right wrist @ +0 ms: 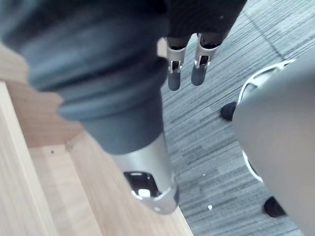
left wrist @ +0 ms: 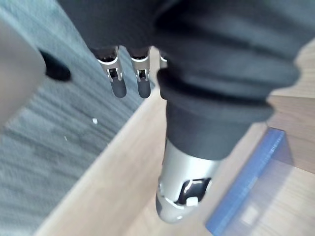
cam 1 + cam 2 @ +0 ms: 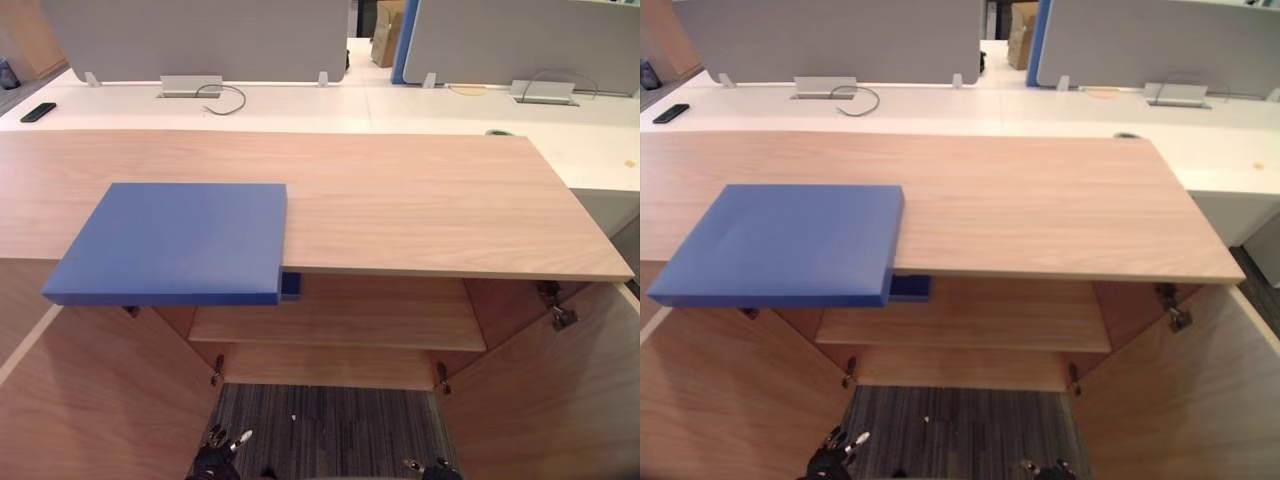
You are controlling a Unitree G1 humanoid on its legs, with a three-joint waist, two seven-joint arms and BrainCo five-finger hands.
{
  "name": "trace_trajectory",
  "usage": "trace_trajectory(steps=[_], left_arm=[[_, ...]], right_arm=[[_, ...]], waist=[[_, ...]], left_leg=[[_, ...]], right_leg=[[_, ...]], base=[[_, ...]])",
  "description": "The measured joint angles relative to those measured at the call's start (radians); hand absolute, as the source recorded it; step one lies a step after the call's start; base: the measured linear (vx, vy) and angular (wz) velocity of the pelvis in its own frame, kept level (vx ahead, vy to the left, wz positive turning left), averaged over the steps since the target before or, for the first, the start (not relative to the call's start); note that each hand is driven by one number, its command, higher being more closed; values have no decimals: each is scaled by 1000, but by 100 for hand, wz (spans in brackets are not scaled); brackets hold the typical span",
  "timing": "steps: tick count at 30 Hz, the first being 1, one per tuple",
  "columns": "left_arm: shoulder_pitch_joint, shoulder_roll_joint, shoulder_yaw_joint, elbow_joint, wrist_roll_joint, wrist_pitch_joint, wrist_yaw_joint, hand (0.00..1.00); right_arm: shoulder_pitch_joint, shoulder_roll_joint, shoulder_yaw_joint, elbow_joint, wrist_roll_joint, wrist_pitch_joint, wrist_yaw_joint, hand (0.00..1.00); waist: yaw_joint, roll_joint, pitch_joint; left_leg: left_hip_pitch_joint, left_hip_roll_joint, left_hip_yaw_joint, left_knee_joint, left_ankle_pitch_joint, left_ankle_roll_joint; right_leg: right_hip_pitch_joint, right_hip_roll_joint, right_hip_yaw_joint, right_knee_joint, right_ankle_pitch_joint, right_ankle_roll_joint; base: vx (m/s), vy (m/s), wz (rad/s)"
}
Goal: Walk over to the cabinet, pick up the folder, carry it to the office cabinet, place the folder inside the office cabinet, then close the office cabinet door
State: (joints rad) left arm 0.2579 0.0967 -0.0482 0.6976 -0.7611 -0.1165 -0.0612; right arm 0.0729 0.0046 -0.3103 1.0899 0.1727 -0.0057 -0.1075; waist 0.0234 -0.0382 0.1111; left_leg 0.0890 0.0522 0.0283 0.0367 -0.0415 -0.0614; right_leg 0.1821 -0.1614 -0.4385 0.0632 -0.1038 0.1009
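Left robot hand (image 3: 214,442) cut off low; folder (image 3: 175,240) overhangs cabinet top (image 3: 420,200).

Stereo head pair overlooking cabinet (image 3: 420,200), wrist cameras close, facing carpet (image 1: 206,137)

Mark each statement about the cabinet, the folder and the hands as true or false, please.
1. The blue folder lies flat on the cabinet top and sticks out past its front edge. True.
2. Both cabinet doors are shut. False: the left door and the right door stand open.
3. A hand grips the folder. False: the left hand and the right hand hang low before the cabinet, open, apart from the folder.
4. A black device lies on the white desk beyond the cabinet. True.
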Motion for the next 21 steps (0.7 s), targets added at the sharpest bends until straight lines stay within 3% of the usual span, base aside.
trace_trajectory(steps=[5, 7, 10, 13, 17, 21], left_arm=[[115, -21, -100, -398, -197, 19, -42, 0], [156, -18, -98, -549, -199, 17, -20, 0], [216, -35, -54, -770, -174, 8, 18, 0], [248, -98, 76, -889, -32, -19, 126, 0], [262, -155, 145, -982, 102, -43, 231, 0], [256, -199, 169, -1062, 231, -63, 316, 0]], right_arm=[[3, 0, 76, -21, -2, 8, 10, 0], [7, 0, 104, -30, -13, 8, 8, 0], [25, -1, 106, -29, -34, 12, 2, 0], [39, 2, 97, -29, -26, 13, -19, 0], [41, 11, 83, -28, 5, 15, -40, 0], [37, 21, 66, -34, 27, 12, -59, 0]], waist=[[29, -19, 1], [32, -28, -3], [74, -31, -4], [103, -33, -7], [134, -35, -6], [139, -39, -8]], left_leg=[[-8, -29, -28, 0, 7, 12], [-37, -42, -55, 8, 10, 18], [-77, -58, -112, 37, -1, 27], [-109, -77, -186, 69, -6, 34], [-130, -93, -224, 93, -6, 34], [-165, -109, -262, 124, -5, 35]], right_leg=[[17, -29, -32, -14, 28, 11], [15, -40, -72, -10, 28, 12], [15, -52, -133, 14, 28, 12], [33, -66, -204, 35, 28, 12], [46, -72, -248, 39, 28, 13], [50, -74, -297, 39, 28, 13]], base=[[-43, 110, 22], [-81, 76, 49], [-70, 60, 63], [-70, 49, 64], [-35, 27, 37], [-16, 30, 35]])
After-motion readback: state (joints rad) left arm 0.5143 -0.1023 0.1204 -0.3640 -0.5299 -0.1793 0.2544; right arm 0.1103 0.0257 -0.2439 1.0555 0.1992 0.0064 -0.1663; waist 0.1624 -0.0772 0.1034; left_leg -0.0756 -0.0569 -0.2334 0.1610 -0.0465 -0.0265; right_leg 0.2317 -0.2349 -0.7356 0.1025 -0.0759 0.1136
